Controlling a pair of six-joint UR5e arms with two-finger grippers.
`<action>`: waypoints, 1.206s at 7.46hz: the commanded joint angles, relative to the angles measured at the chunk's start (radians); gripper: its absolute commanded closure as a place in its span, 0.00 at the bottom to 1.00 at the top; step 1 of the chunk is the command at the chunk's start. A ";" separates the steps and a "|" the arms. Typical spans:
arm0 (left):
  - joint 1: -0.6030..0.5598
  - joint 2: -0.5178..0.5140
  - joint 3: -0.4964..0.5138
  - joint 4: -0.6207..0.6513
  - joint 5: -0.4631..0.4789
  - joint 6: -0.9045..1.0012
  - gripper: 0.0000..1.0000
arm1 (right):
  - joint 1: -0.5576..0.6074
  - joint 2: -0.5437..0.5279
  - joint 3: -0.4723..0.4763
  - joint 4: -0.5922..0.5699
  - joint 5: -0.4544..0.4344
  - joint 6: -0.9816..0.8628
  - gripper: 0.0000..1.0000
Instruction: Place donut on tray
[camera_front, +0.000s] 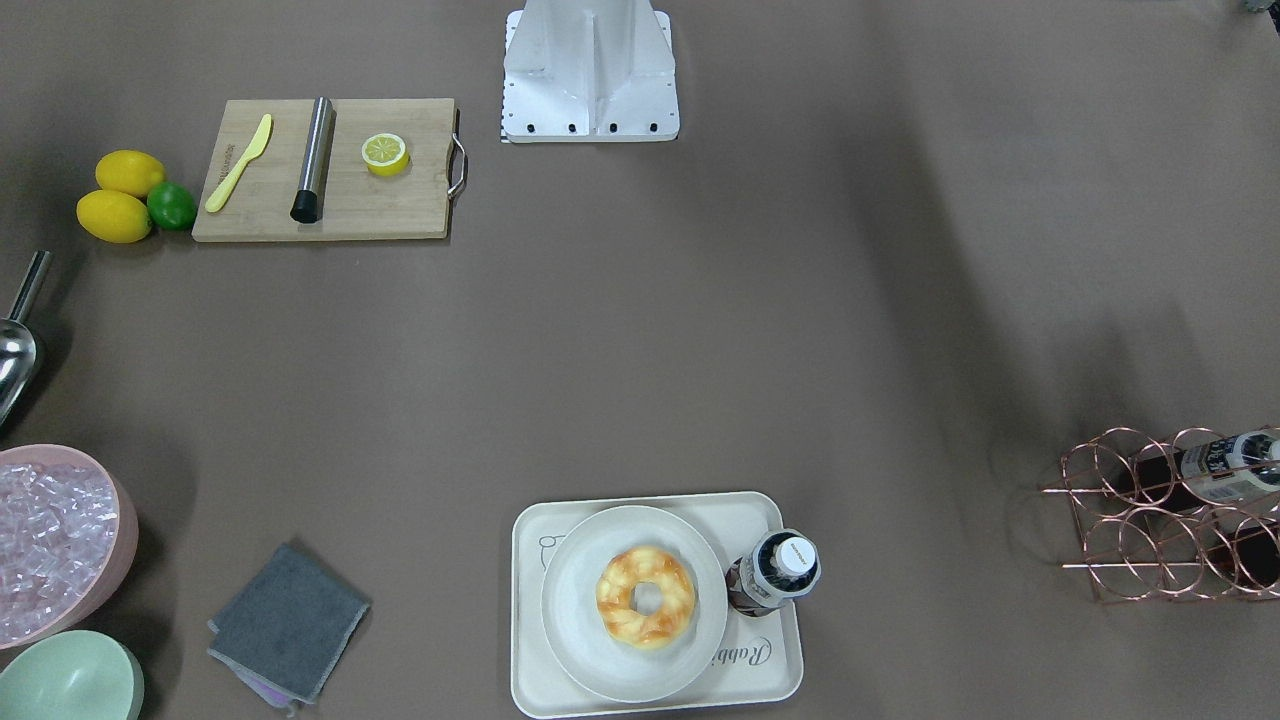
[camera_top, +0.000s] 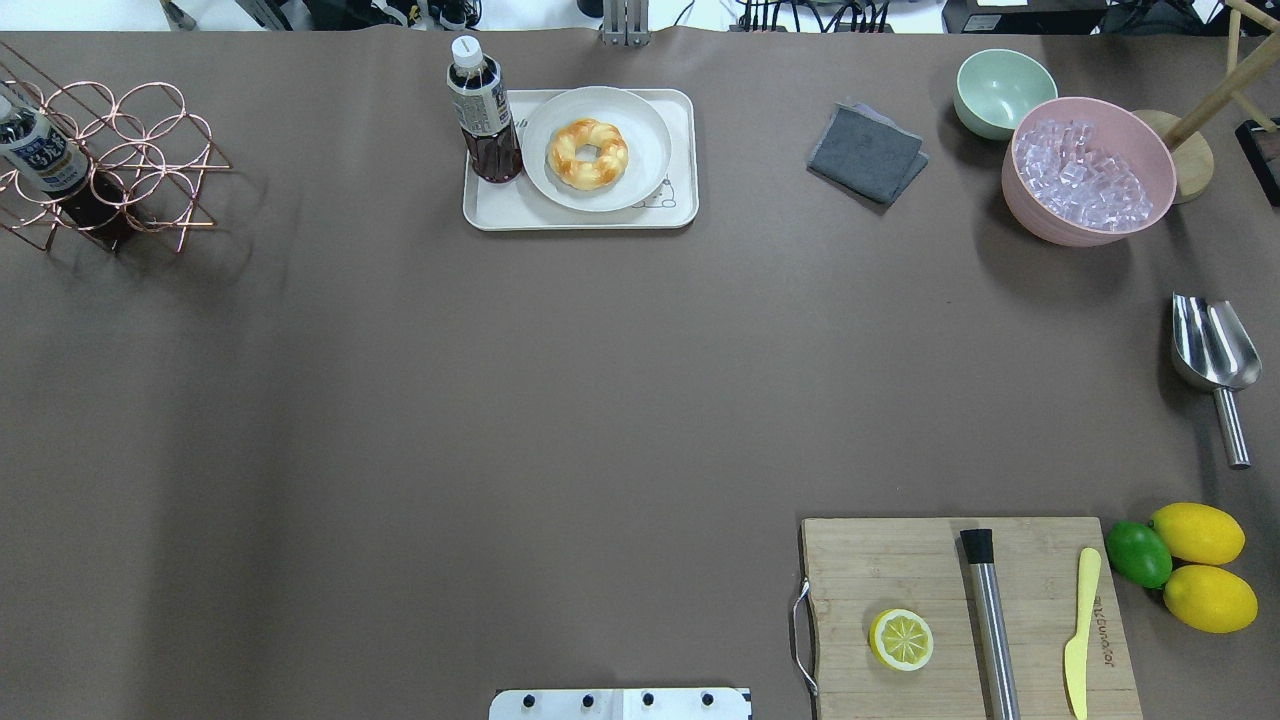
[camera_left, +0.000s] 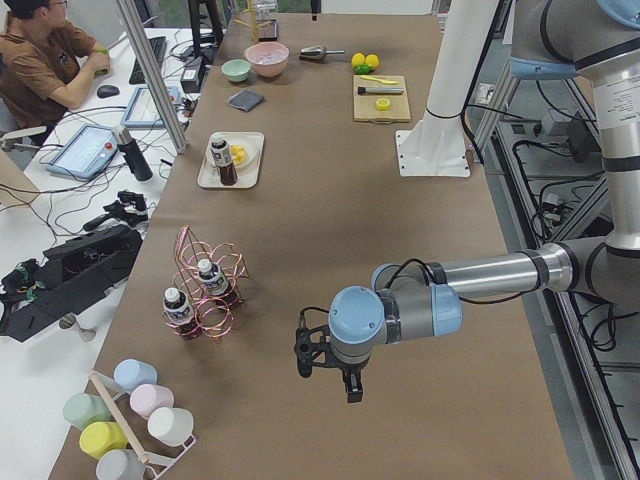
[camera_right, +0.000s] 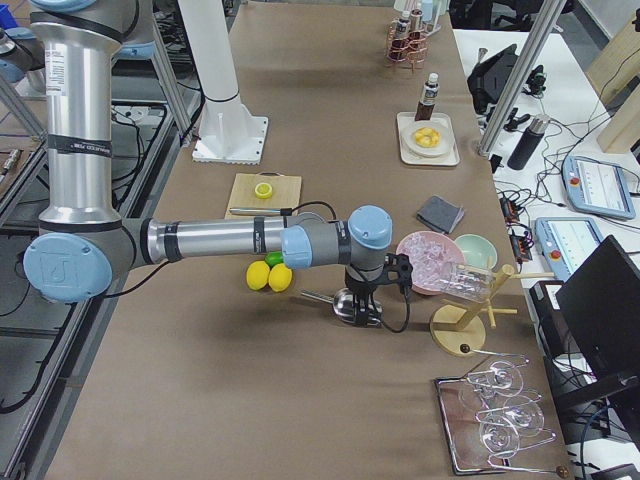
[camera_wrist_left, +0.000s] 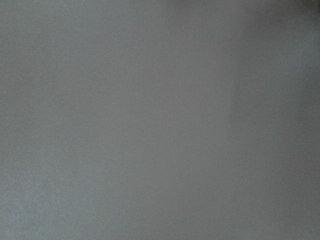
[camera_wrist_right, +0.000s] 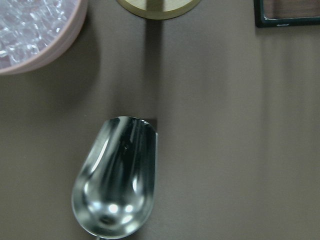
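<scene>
On the far side of the table from the robot, the donut (camera_top: 588, 153) is lying flat on a plate (camera_top: 648, 135), and the plate is sitting inside the tray (camera_top: 580, 217), just beside a standing bottle (camera_top: 483, 110). So the donut is resting over the tray but not touching it; I am judging that it is meant to go onto the bare tray floor.

The left gripper (camera_left: 326, 368) is hanging over bare table at the left end, and the right gripper (camera_right: 366, 308) is hovering above a steel scoop (camera_wrist_right: 117, 175) at the right end. Both are showing only in the side views, so I cannot tell how far they are opening, but they are not holding anything. Each is standing well apart from the donut, which is lying forward and toward the middle; neither arm is looking clearly nearer.

The donut is a braided, glossy ring with no long axis. The tray is smooth cream plastic with rounded corners.
</scene>
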 joint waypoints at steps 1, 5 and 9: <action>0.015 -0.005 -0.001 0.003 -0.003 -0.001 0.02 | 0.075 -0.007 -0.065 -0.029 -0.005 -0.229 0.00; 0.014 0.004 -0.024 0.005 -0.001 -0.001 0.02 | 0.095 0.009 -0.108 -0.029 0.001 -0.326 0.00; 0.003 0.007 -0.033 0.005 0.001 -0.004 0.02 | 0.072 0.021 -0.106 -0.029 0.006 -0.315 0.00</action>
